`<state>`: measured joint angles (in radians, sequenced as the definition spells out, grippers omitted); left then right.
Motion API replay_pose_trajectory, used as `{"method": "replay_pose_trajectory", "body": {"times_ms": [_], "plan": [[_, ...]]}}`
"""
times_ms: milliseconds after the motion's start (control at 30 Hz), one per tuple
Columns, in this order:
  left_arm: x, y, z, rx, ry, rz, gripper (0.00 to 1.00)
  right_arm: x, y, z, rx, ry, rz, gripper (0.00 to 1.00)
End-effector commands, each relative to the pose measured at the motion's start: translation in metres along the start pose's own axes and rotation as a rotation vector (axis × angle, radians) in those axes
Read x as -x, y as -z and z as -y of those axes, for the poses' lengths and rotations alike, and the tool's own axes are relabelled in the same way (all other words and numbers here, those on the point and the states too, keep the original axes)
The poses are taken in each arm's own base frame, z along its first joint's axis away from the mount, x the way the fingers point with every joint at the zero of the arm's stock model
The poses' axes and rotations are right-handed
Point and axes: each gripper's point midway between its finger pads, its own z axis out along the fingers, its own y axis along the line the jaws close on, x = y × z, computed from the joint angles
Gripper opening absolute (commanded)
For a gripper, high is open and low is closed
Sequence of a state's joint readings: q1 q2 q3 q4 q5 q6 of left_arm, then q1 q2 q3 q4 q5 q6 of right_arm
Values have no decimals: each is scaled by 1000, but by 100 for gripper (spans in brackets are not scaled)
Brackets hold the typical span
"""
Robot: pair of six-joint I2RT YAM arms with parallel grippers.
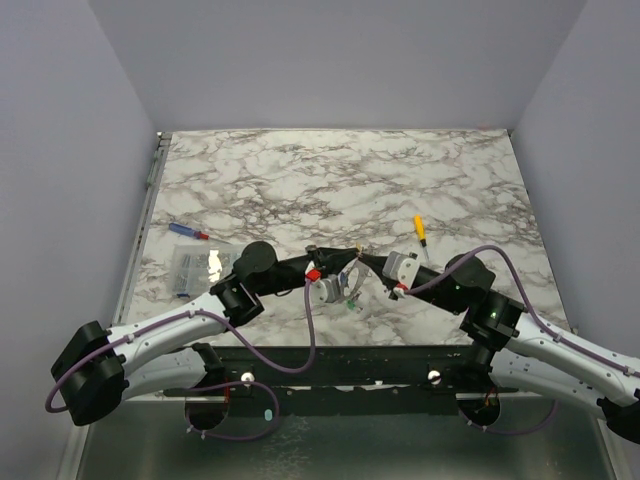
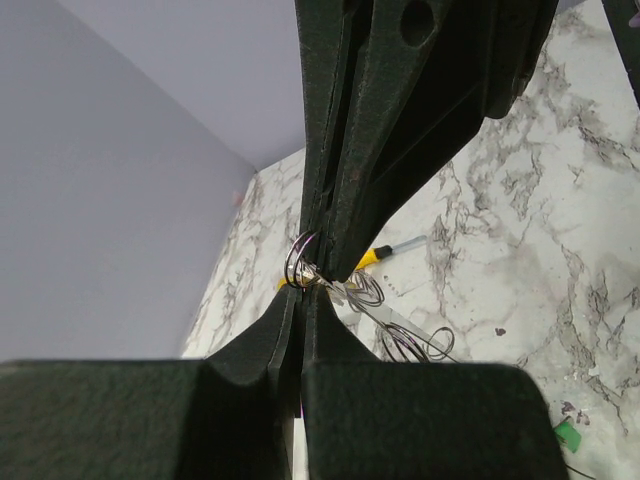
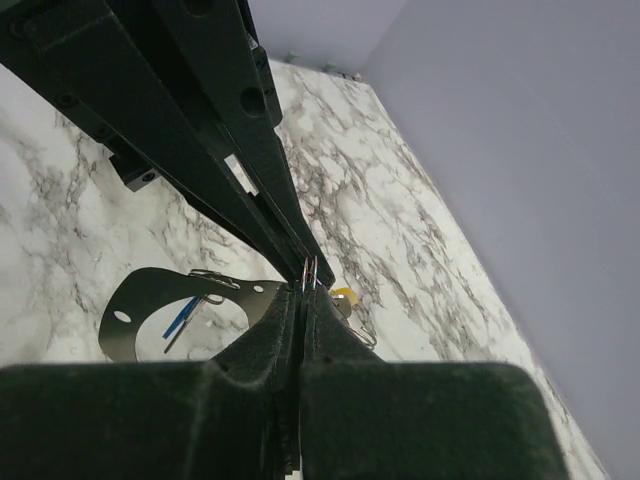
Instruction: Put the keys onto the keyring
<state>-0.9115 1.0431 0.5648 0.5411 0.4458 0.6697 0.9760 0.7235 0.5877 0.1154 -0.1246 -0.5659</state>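
Both arms meet over the near middle of the marble table (image 1: 330, 170), fingertips tip to tip. The left gripper (image 2: 303, 292) is fully closed, its two black fingers pressed flat together and pinching the thin silver wire of the keyring (image 2: 298, 262). More of the wire's loops trail out to the right, well above the tabletop. The right gripper (image 3: 303, 296) is likewise clamped tight on the same wire, which shows as a few bright strands squeezed at its tip in its own wrist view. From above, the two sets of fingers cross at one spot, so the keyring hangs between them, lifted off the surface. A small yellow key head (image 3: 343, 296) sits just behind the pinch; whether it is threaded on the wire cannot be told. A green key head (image 1: 355, 303) lies on the marble just beside the left gripper. A yellow-handled screwdriver (image 1: 422, 232) lies behind the right gripper. Well to the left, a clear plastic packet (image 1: 195, 268) lies near a slim blue-and-red stick (image 1: 188, 231).
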Motion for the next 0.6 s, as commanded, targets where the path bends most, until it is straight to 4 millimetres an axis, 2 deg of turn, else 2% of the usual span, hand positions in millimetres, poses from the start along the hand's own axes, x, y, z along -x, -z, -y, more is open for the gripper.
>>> {"method": "replay_pose_trajectory", "body": {"times_ms": [0,267,433,467,567], "plan": [[23,-1,1,-25,2,84,0,48,-2,19,-50,-17,175,1],[25,-1,3,-37,6,94,0,60,-2,22,-63,-29,227,1],[25,0,1,-29,1,92,0,59,0,23,-68,-29,222,1],[25,1,0,-20,-3,88,1,57,0,22,-66,-29,214,1],[23,5,-6,14,-21,66,16,51,3,19,-57,-28,192,1]]}}
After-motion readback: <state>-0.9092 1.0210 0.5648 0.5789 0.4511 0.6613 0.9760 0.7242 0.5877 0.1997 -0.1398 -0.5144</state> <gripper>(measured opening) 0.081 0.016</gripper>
